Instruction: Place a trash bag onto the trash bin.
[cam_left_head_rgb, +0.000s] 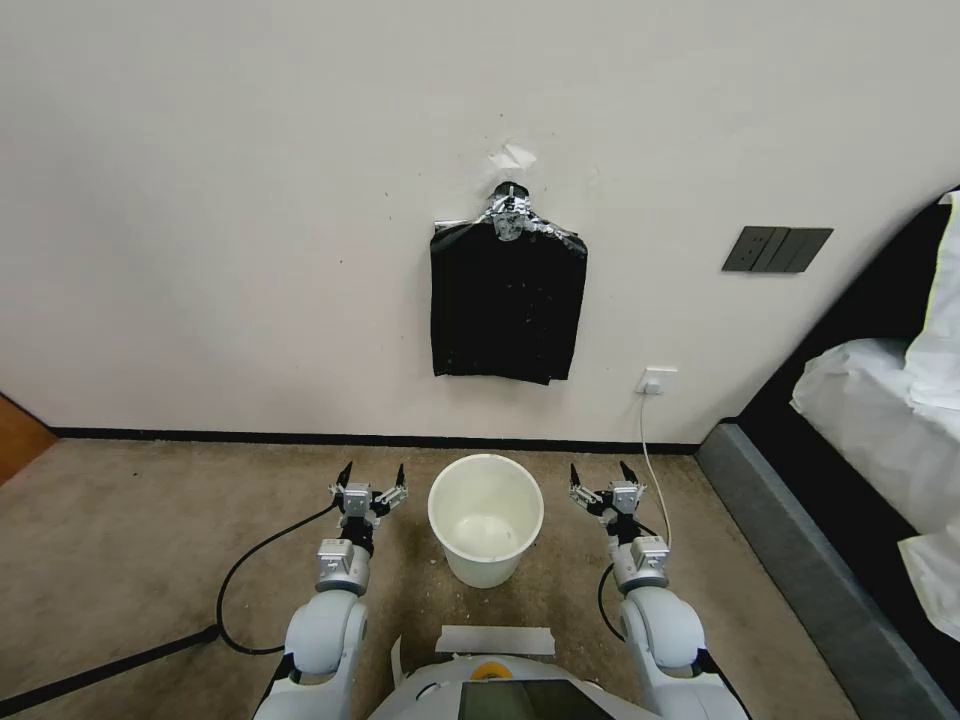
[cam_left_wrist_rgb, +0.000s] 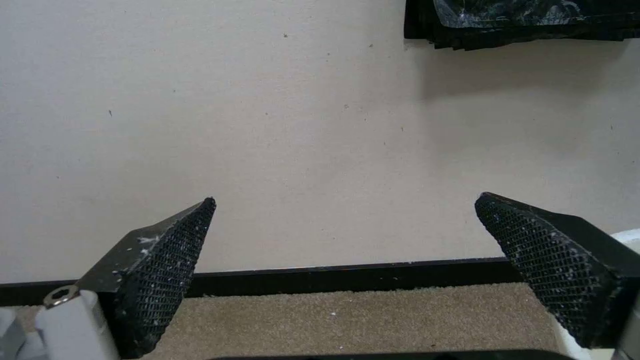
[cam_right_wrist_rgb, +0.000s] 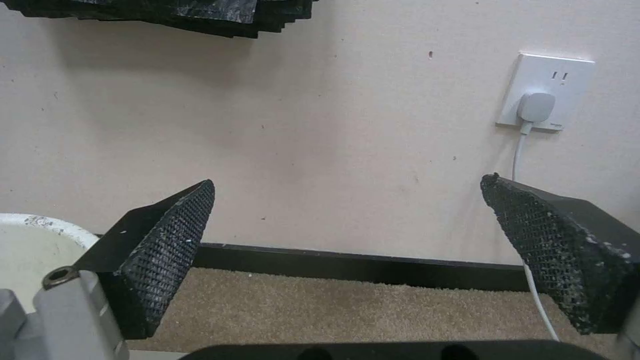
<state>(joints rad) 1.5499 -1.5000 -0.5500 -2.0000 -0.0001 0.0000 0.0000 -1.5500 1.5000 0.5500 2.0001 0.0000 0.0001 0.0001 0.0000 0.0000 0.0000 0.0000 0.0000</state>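
The trash bin (cam_left_head_rgb: 486, 518) stands upright on the beige carpet (cam_left_head_rgb: 150, 540) in the lower middle of the head view, just short of the black baseboard (cam_left_head_rgb: 250, 436), with nothing in it and no liner over its rolled rim. Above it, at the frame's centre, a flat stack of black bags (cam_left_head_rgb: 506, 303) hangs against the cream wall (cam_left_head_rgb: 220, 200) from a taped hook (cam_left_head_rgb: 509, 213); no single trash bag can be told apart from that stack. The left pincer (cam_left_head_rgb: 372, 476) sits just left of the bin and the right pincer (cam_left_head_rgb: 604, 475) just right of it, both low above the carpet and pointing at the wall. Each has its fingers spread wide and holds nothing, as the mesh pads (cam_left_wrist_rgb: 167, 272) in the left wrist view and the pads (cam_right_wrist_rgb: 170, 250) in the right wrist view show. A white wall socket (cam_right_wrist_rgb: 545, 91) with a plugged-in cable (cam_right_wrist_rgb: 533, 280) lies in the right wrist view's upper right, and the bin's rim shows at its lower left edge.
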